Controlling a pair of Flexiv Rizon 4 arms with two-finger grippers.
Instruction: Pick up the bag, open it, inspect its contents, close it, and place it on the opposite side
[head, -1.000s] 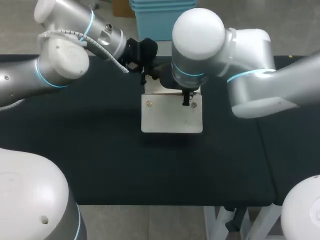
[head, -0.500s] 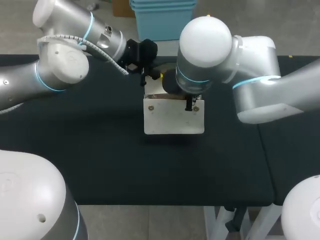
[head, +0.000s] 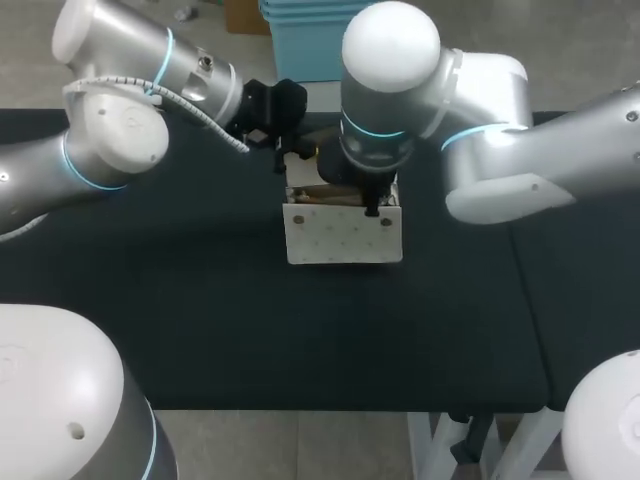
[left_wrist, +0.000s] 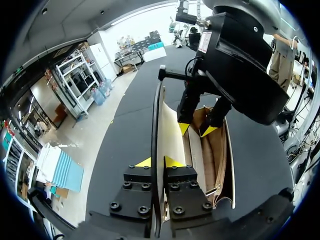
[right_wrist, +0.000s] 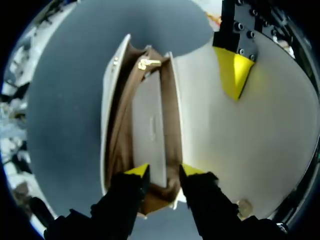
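Bag (head: 343, 235) centre frame, mouth open, brown lining showing. Left gripper (left_wrist: 158, 162) pinched tight on flap (left_wrist: 171, 135). Right gripper (right_wrist: 163, 171) at mouth, hold cannot tell. Judged light, soft-walled; take by flap edge.

Bright, even light falls from overhead. The bag (head: 345, 235) casts a faint, soft shadow on the table (head: 200, 320). Glare marks the right arm (head: 390, 40) shell.

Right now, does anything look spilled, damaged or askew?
Nothing stands out. The white bag is held open over the black table, flap pinched in the left gripper, right gripper at its brown-lined mouth; nothing spilled.
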